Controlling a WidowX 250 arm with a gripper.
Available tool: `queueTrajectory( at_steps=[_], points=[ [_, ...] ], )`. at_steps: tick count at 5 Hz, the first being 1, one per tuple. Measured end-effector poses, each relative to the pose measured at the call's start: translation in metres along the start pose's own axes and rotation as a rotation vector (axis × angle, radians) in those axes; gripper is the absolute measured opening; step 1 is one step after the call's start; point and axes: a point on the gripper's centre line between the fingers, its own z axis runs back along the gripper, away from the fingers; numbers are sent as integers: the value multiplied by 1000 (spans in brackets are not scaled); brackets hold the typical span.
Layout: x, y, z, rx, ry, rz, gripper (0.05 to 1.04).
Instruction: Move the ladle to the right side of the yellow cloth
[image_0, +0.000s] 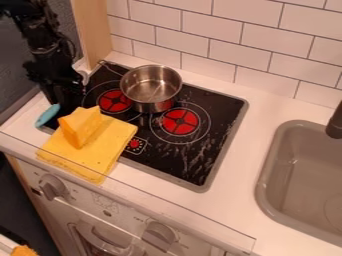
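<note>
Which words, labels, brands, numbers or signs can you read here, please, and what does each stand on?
None can be read for certain.
Front panel: small marks near the knobs, too small and blurred to read.
Cooktop: small marks around the little red spot, also too small to read.

From close in front, the camera slants down across the counter (244, 159) toward the tiled wall (267, 39).
</note>
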Motion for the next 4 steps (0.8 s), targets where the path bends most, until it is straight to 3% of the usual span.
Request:
queueTrajectory(
  at_steps=[1, 3, 4],
  points=[
    [-4, -11, 7, -3, 10, -33, 124],
    [-26, -28, 77, 63, 5, -60, 116],
    [-29, -57, 97, 42, 4, -122, 115]
  ],
)
